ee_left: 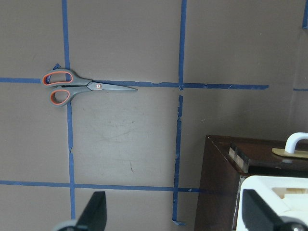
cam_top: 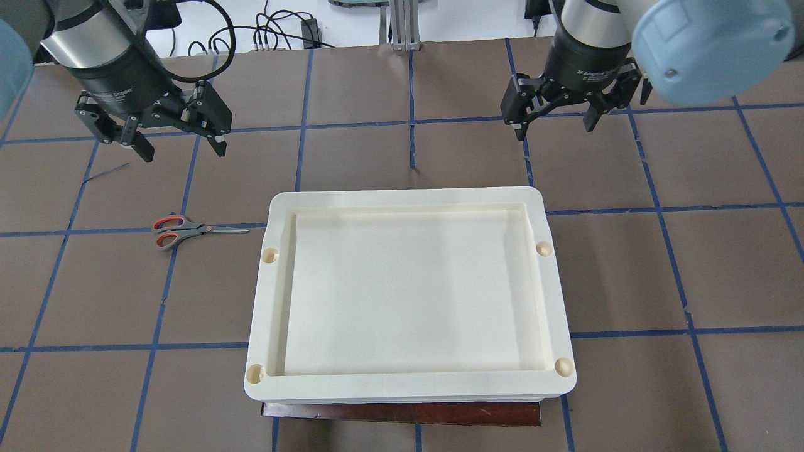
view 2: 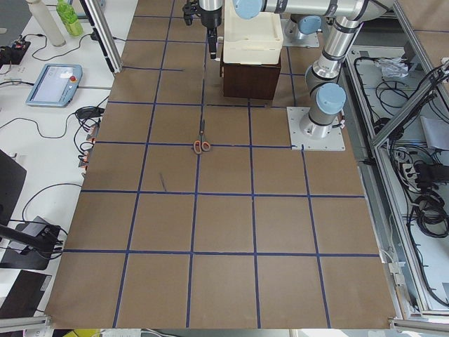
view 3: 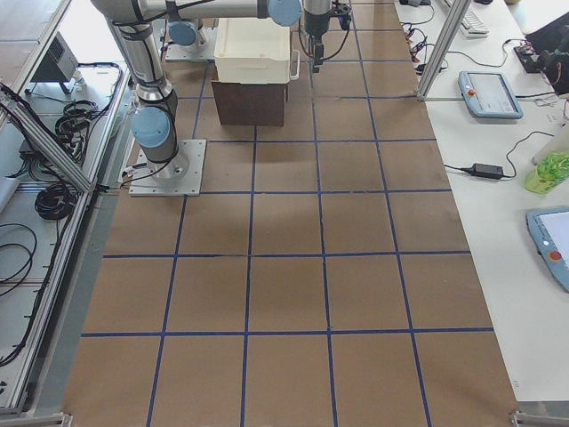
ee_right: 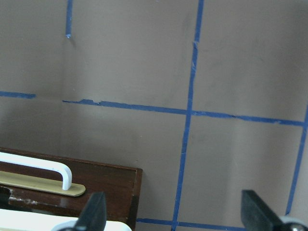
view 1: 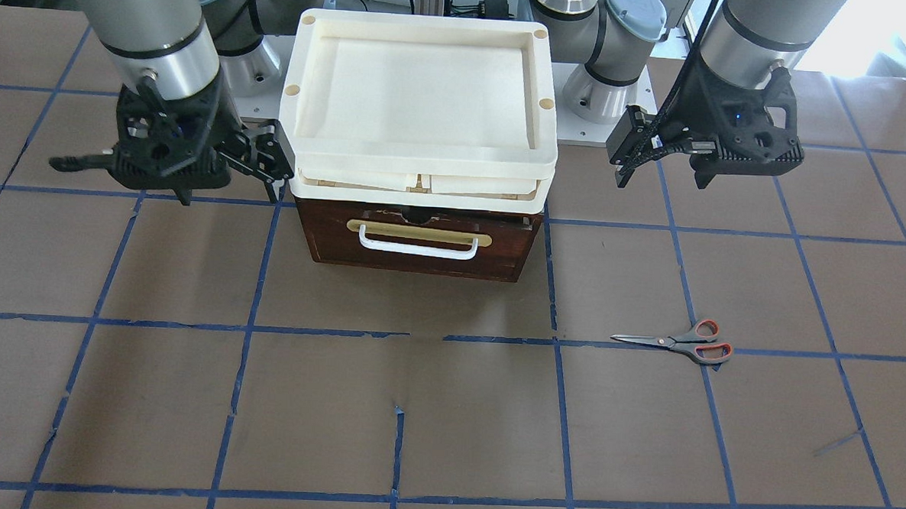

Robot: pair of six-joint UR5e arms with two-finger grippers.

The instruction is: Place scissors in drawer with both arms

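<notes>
The scissors (view 1: 678,342) lie flat and closed on the brown table, blades pointing toward the drawer's side; they also show in the overhead view (cam_top: 188,230) and the left wrist view (ee_left: 82,86). The drawer (view 1: 423,242) is shut, with its white bar handle (view 1: 417,244) facing away from the robot, and it sits under stacked cream trays (view 1: 542,98). My left gripper (cam_top: 179,135) is open and empty, hovering on my side of the scissors. My right gripper (cam_top: 556,125) is open and empty, hovering past the drawer's front right corner (ee_right: 134,192).
The cream trays (cam_top: 553,301) hide nearly all of the drawer from above; only a brown strip (cam_top: 402,413) shows. Blue tape lines grid the table. Both arm bases (view 1: 606,85) stand behind the drawer.
</notes>
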